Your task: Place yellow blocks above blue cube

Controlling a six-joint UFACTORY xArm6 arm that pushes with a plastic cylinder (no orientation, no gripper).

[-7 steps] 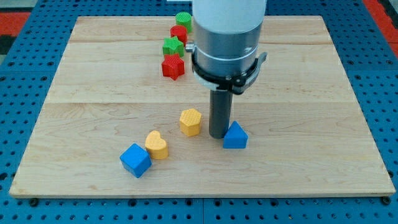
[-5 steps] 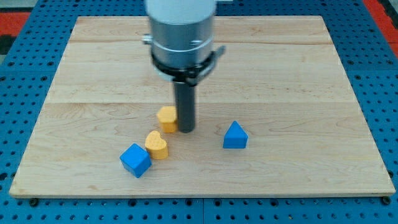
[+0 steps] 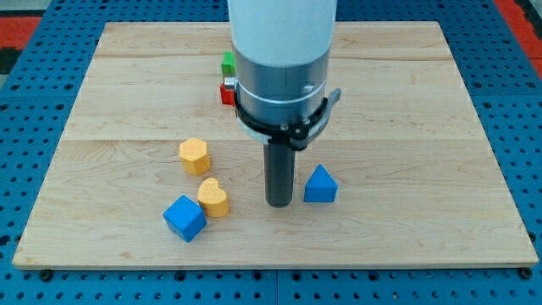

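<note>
A blue cube (image 3: 185, 218) sits near the view's bottom left of the wooden board (image 3: 406, 102). A yellow heart-shaped block (image 3: 213, 197) touches its upper right corner. A yellow hexagonal block (image 3: 194, 156) stands apart, above and slightly left of the heart. My tip (image 3: 279, 203) rests on the board between the yellow heart and a blue triangular block (image 3: 320, 185), close to the triangle's left side. It touches neither yellow block.
A green block (image 3: 228, 63) and a red block (image 3: 226, 92) peek out behind the arm's body near the view's top; other blocks there are hidden by the arm.
The tip swept left, pushing the yellow hexagonal block left to above the blue cube, then moved back right and down beside the blue triangle. The heart and cube have not moved.
</note>
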